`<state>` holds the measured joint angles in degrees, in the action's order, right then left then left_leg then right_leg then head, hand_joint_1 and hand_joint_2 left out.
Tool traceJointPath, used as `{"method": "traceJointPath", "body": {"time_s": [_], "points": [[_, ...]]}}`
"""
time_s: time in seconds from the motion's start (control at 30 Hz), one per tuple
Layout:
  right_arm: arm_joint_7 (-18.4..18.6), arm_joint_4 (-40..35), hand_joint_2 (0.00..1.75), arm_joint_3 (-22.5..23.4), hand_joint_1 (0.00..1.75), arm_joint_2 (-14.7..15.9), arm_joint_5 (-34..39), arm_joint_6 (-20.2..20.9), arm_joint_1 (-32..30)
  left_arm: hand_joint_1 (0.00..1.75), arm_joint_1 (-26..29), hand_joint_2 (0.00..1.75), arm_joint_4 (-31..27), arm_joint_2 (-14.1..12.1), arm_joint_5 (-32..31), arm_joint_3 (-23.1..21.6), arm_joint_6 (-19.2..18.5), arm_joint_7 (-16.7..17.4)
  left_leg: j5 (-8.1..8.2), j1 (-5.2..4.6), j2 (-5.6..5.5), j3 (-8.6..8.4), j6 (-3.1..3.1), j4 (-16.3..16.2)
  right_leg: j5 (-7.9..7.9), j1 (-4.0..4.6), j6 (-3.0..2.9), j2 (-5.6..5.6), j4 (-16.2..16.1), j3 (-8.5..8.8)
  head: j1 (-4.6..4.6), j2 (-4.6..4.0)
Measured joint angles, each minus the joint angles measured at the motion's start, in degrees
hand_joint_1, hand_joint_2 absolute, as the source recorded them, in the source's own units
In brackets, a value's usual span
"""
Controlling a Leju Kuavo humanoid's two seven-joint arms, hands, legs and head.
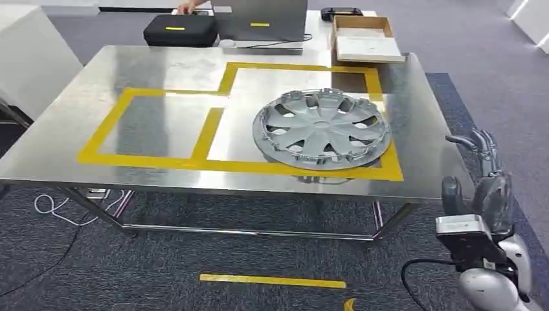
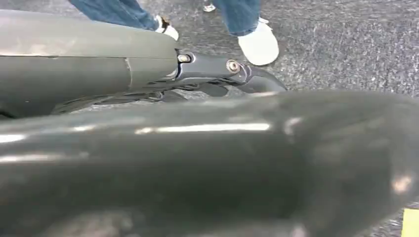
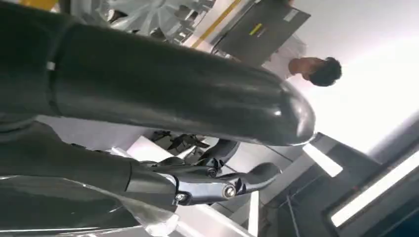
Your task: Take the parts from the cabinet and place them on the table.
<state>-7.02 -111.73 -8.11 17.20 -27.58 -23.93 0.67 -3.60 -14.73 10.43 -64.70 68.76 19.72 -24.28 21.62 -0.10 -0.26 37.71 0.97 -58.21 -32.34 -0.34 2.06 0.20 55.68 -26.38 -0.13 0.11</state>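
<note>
A steel table (image 1: 78,123) carries yellow tape (image 1: 207,133) marking out joined rectangles, and a silver hubcap (image 1: 322,128) lies flat inside the right-hand one, its near edge over the tape. Along the far edge sit a black case (image 1: 180,30) at the left, a grey laptop (image 1: 260,23) in the middle and an open cardboard box (image 1: 364,39) at the right.

The left hand (image 2: 217,74) hangs empty above grey carpet (image 2: 346,44), near a person's white shoes (image 2: 259,44).

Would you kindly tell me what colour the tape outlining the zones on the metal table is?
Yellow; the tape shows best in the head view.
</note>
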Motion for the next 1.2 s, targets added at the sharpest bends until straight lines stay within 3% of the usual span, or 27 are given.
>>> {"method": "traceJointPath", "body": {"time_s": [0.07,0.13,0.17,0.2,0.23,0.27,0.3,0.37,0.4,0.43,0.5,0.57,0.6,0.63,0.7,0.73,0.77,0.8,0.87,0.9,0.93,0.97,1.03,1.07,1.1,1.13,1.2], "points": [[-0.04,-0.22,0.0,0.04,0.0,0.0,-0.04,-0.07,-0.38,0.0,0.17,0.0,-0.02,-0.11,0.11,0.13,0.04,0.0,0.03,0.17,-0.14,0.31,-0.75,-0.17,1.12,-0.48,-1.03,-0.38,-0.26,-0.72,-0.02,-0.02],[-0.02,-0.57,0.0,0.13,0.0,0.0,-0.04,-0.13,-0.75,0.0,0.29,0.0,-0.02,-0.07,0.11,0.15,0.07,0.0,7.1,0.26,-0.08,1.63,-1.43,-5.27,2.26,-0.42,-1.99,-0.51,-0.24,-1.97,-0.48,-0.02],[-0.04,-0.66,0.0,0.13,0.0,0.0,-0.09,-0.13,-0.87,0.0,0.27,0.0,-0.02,-0.07,0.13,0.17,0.07,0.0,10.4,0.35,-0.07,2.54,-1.68,-9.7,2.86,-0.39,-1.98,-0.57,-0.17,-2.44,-0.48,-0.02],[-0.02,-0.66,0.0,0.13,0.0,0.0,-0.09,-0.13,-0.9,0.0,0.24,0.0,-0.02,-0.07,0.13,0.17,0.07,0.0,12.78,0.38,-0.06,3.28,-1.83,-14.05,3.49,-0.34,-1.97,-0.58,-0.12,-2.82,-0.46,-0.02],[-0.02,-0.66,0.0,0.17,0.0,0.0,-0.09,-0.13,-1.0,0.0,0.24,0.0,-0.02,-0.07,0.13,0.17,0.07,0.0,13.72,0.39,-0.06,3.44,-1.9,-17.13,4.15,-0.32,-1.95,-0.58,0.05,-3.64,-0.46,-0.02],[-0.02,-0.66,0.0,0.22,0.0,0.0,-0.09,-0.13,-1.09,0.0,0.23,0.0,0.0,-0.07,0.11,0.17,0.07,0.0,12.91,0.39,-0.06,2.58,-1.88,-17.84,4.75,-0.3,-1.89,-0.59,0.25,-4.62,-0.46,-0.02],[-0.02,-0.68,0.0,0.28,0.0,0.0,-0.09,-0.13,-1.13,0.0,0.24,0.0,-0.02,-0.07,0.11,0.17,0.07,0.0,11.23,0.38,-0.06,0.58,-1.75,-15.92,5.19,-0.29,-1.79,-0.6,0.51,-5.59,-0.46,-0.02],[-0.02,-0.76,0.0,0.39,0.0,0.0,-0.11,-0.2,-1.16,0.0,0.21,0.0,-0.02,-0.07,0.13,0.2,0.11,0.0,8.21,0.35,-0.06,-6.12,-1.13,-6.15,5.94,-0.26,-1.55,-0.56,1.05,-6.98,-0.5,-0.02],[-0.02,-1.01,0.0,0.48,0.0,0.0,-0.15,-0.26,-1.25,0.0,0.14,0.0,-0.02,-0.09,0.13,0.2,0.18,0.0,8.48,0.24,-0.09,-9.52,-0.7,-1.17,6.24,-0.26,-1.38,-0.56,1.27,-7.3,-0.48,-0.02],[-0.04,-1.27,0.0,0.65,0.0,0.0,-0.17,-0.45,-1.42,0.0,0.03,0.0,-0.02,-0.15,0.13,0.2,0.26,0.0,9.33,0.01,-0.1,-11.13,-0.43,1.91,6.56,0.05,-1.0,-0.55,1.49,-7.73,-0.42,-0.02],[-0.04,-1.38,0.0,0.83,0.0,0.0,-0.2,-0.57,-1.78,0.0,0.02,0.0,-0.02,-0.11,0.13,0.2,0.42,0.0,8.9,-0.27,-0.11,-10.32,-0.05,1.55,7.5,-0.27,-0.21,-0.67,1.29,-7.87,-0.59,-0.02],[-0.15,-1.66,0.0,1.07,0.0,0.07,-0.2,-0.98,-2.58,0.0,0.17,0.0,-0.02,0.11,0.2,0.22,0.57,0.0,7.61,-0.01,0.08,-9.62,0.84,2.23,8.07,-0.24,0.6,-0.53,1.18,-8.08,-0.55,-0.02],[-0.44,-1.79,0.0,1.25,0.0,0.09,0.11,-1.33,-3.16,0.0,0.12,0.0,-0.02,0.04,0.31,0.26,0.77,0.0,6.98,0.1,0.3,-9.06,1.28,2.27,5.99,-0.37,0.75,-0.34,2.16,-8.68,-0.48,-0.02],[-0.81,-2.01,0.0,1.57,0.0,0.13,0.87,-1.59,-3.66,0.0,0.02,0.0,-0.02,0.0,0.39,0.28,0.9,0.0,6.4,0.1,0.32,-8.16,1.83,2.27,2.33,-0.4,0.9,-0.32,4.94,-10.11,-0.33,-0.02],[-1.64,-2.32,0.0,2.16,0.0,0.13,1.95,-2.18,-4.32,0.0,0.07,0.0,-0.02,0.18,0.44,0.35,0.92,0.0,4.98,-0.07,0.34,-6.36,1.91,2.21,-4.25,-0.4,1.18,-0.33,13.46,-12.19,-0.39,-0.02],[-1.88,-2.45,0.0,2.45,0.0,0.13,2.08,-2.34,-4.64,0.0,0.08,0.0,-0.02,0.24,0.44,0.37,0.94,0.0,4.23,-0.15,0.35,-5.29,1.92,2.11,-5.45,-0.39,1.27,-0.32,16.83,-12.58,-0.33,-0.02],[-2.06,-2.58,0.0,2.62,0.0,0.13,2.23,-2.45,-4.92,0.0,0.11,0.0,-0.02,0.31,0.44,0.41,0.94,0.0,3.55,-0.17,0.37,-4.31,1.86,2.0,-4.6,-0.39,1.3,-0.32,18.32,-12.19,-0.39,-0.02],[-2.21,-2.66,0.0,2.73,0.0,0.13,2.27,-2.45,-5.18,0.0,0.13,0.0,-0.02,0.33,0.44,0.41,1.03,0.0,2.9,-0.17,0.38,-3.28,1.74,1.85,-2.41,-0.39,1.28,-0.33,17.69,-10.7,-0.37,-0.02],[-2.27,-3.1,0.0,2.97,0.0,0.13,2.3,-2.45,-5.53,0.0,0.13,0.0,-0.02,0.33,0.44,0.41,1.03,0.0,1.79,-0.15,0.4,-1.54,1.46,1.41,1.73,-0.4,1.17,-0.34,11.15,-5.11,-0.37,-0.02],[-2.34,-3.39,0.0,3.15,0.0,0.13,2.3,-2.47,-5.61,0.0,0.05,0.0,-0.02,0.35,0.44,0.41,1.03,0.0,1.23,-0.18,0.38,-1.15,1.2,1.05,1.64,-0.41,0.99,-0.33,5.26,-0.73,-0.35,-0.02],[-2.38,-3.69,0.0,3.34,0.0,0.13,2.29,-2.47,-5.57,0.0,0.09,0.0,-0.02,0.37,0.44,0.41,1.05,0.0,0.91,-0.54,0.36,-0.54,0.92,0.75,-0.17,-0.18,0.8,-0.33,-0.32,3.38,-0.26,-0.02],[-2.45,-4.02,0.0,3.5,0.0,0.13,2.29,-2.66,-5.69,0.0,0.1,0.0,-0.02,0.39,0.44,0.41,1.05,0.0,0.17,-0.54,0.35,-0.33,0.63,0.56,-1.15,-0.22,0.22,-0.24,-2.23,3.83,-0.39,0.0],[-2.45,-4.11,0.0,3.65,0.0,0.13,2.25,-2.89,-6.35,0.0,0.15,0.0,-0.02,0.39,0.46,0.46,1.05,0.0,-0.96,-0.29,0.37,-0.26,0.15,0.93,-0.65,0.15,-0.37,-0.2,-1.43,2.56,-0.28,0.0],[-2.32,-4.11,0.0,3.8,0.0,0.11,2.25,-2.95,-6.66,0.0,0.33,0.0,-0.02,0.31,0.55,0.52,1.05,0.0,-1.48,-0.48,0.22,0.03,-0.27,0.89,0.03,-0.11,-1.01,-0.38,-1.5,1.9,-0.15,-0.02],[-2.06,-4.13,0.0,3.8,0.0,0.11,2.25,-2.95,-6.72,0.0,0.35,0.0,-0.02,0.26,0.63,0.57,1.05,0.0,0.26,-0.22,0.1,0.59,-0.65,0.28,0.66,-0.29,-1.48,-0.57,-1.42,1.23,-0.2,0.0],[-1.83,-4.17,0.0,3.85,0.0,0.11,2.3,-2.95,-6.92,0.0,0.45,0.0,-0.02,0.26,0.74,0.59,1.05,0.0,4.18,-0.17,0.12,1.15,-1.03,-2.08,1.31,-0.31,-2.13,-0.6,-1.41,0.48,-0.48,-0.02],[-1.02,-4.26,0.0,3.91,0.0,0.11,2.36,-2.49,-7.25,0.0,0.44,0.0,-0.02,0.26,0.98,0.66,1.03,0.0,11.43,0.07,0.13,2.41,-1.55,-10.45,2.6,-0.26,-2.3,-0.71,-1.31,-1.03,-0.61,-0.02]]}}
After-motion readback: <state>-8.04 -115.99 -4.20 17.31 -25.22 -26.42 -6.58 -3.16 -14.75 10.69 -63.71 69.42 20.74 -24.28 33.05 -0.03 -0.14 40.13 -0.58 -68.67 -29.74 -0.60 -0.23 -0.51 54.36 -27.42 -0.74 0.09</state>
